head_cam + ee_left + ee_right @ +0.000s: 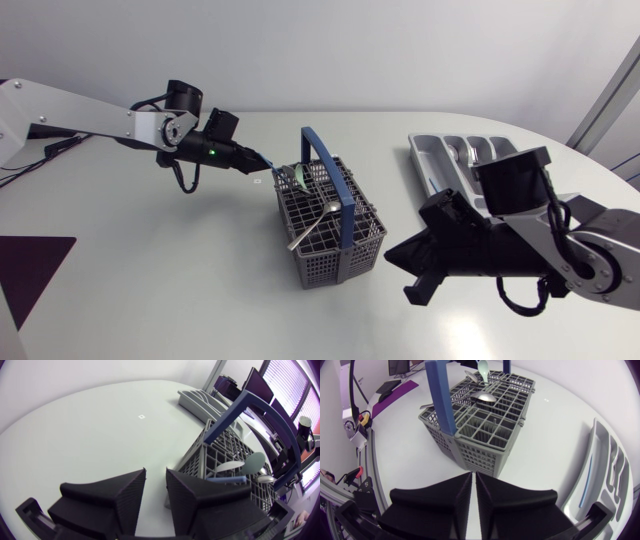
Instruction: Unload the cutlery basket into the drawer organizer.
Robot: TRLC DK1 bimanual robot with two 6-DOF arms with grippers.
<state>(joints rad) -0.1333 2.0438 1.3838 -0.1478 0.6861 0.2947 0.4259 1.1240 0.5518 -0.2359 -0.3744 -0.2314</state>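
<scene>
The grey cutlery basket (368, 246) with its blue handle (336, 190) stands mid-table. A pale green spoon (300, 176) and a metal utensil (312, 228) stick out of it. My left gripper (258, 160) hovers at the basket's far left corner. In the left wrist view its fingers (156, 472) stand apart with nothing between them. Beside one finger lies a blue-handled piece (227, 480), with the green spoon (255, 461) behind it. My right gripper (474, 476) is shut and empty, a short way from the basket (485, 445). The grey drawer organizer (430, 160) lies at the back right.
The organizer (605, 475) lies beside my right arm and holds some metal cutlery (465, 152). A dark purple mat (30, 265) covers the table's front left corner. Bare white tabletop lies between the basket and the left edge.
</scene>
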